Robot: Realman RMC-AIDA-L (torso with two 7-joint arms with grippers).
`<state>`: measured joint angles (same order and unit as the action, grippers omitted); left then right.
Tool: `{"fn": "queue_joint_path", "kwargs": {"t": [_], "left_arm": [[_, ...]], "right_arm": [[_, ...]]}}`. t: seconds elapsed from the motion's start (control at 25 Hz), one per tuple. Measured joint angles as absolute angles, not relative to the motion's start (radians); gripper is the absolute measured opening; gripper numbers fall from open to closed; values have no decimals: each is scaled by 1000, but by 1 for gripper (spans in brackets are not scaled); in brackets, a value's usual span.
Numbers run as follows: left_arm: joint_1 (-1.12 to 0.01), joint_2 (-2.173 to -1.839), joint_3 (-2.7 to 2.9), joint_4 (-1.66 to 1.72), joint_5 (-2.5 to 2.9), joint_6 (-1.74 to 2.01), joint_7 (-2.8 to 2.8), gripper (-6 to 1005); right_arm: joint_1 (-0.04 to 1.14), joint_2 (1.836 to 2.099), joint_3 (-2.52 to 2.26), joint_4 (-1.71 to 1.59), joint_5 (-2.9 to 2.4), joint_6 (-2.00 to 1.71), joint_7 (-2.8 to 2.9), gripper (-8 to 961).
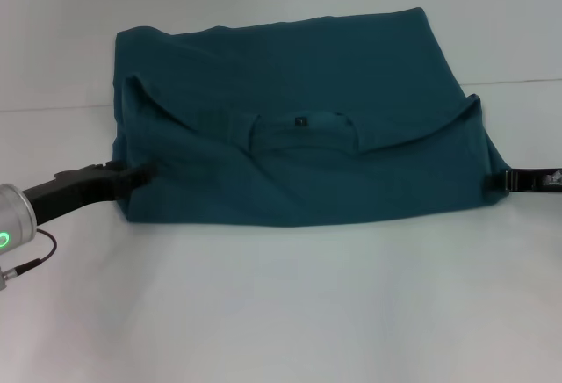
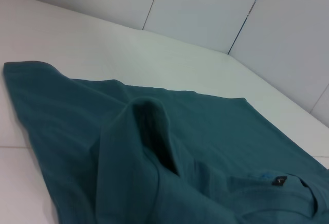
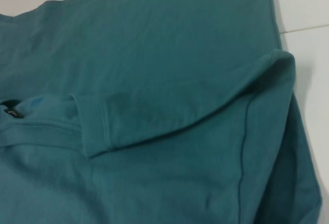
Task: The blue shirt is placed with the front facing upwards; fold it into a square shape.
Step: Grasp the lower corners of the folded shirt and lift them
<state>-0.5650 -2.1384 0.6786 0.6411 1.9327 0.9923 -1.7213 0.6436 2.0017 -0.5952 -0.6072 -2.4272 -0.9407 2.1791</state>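
Soft, dark blue-green shirt (image 1: 299, 137), partly folded mid-worktop (image 1: 281, 313); limp, sure to sag. Best pinched at side folds. Left gripper (image 1: 132, 175) at left edge, right gripper (image 1: 500, 182) at right; grip state unclear for both.

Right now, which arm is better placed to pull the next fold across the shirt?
Hard to separate. The left claw is at the blue shirt's left edge, the right claw at its right edge, both at the near corners. Each suits its own side.
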Motion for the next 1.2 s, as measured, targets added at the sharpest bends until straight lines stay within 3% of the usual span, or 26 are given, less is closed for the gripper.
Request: {"fn": "queue_joint_path", "kwargs": {"t": [0.32, 0.52, 1.2], "left_arm": [[-563, -2138, 675, 630, 1936, 986, -1723, 661], [-563, -2138, 681, 613, 1940, 972, -1724, 660], [-571, -2147, 746, 553, 1967, 865, -1715, 659]], "right_arm": [[635, 2002, -592, -618, -2424, -939, 2177, 65], [634, 2002, -586, -619, -2421, -942, 2172, 29], [631, 1998, -589, -621, -2420, -942, 2167, 30]]}}
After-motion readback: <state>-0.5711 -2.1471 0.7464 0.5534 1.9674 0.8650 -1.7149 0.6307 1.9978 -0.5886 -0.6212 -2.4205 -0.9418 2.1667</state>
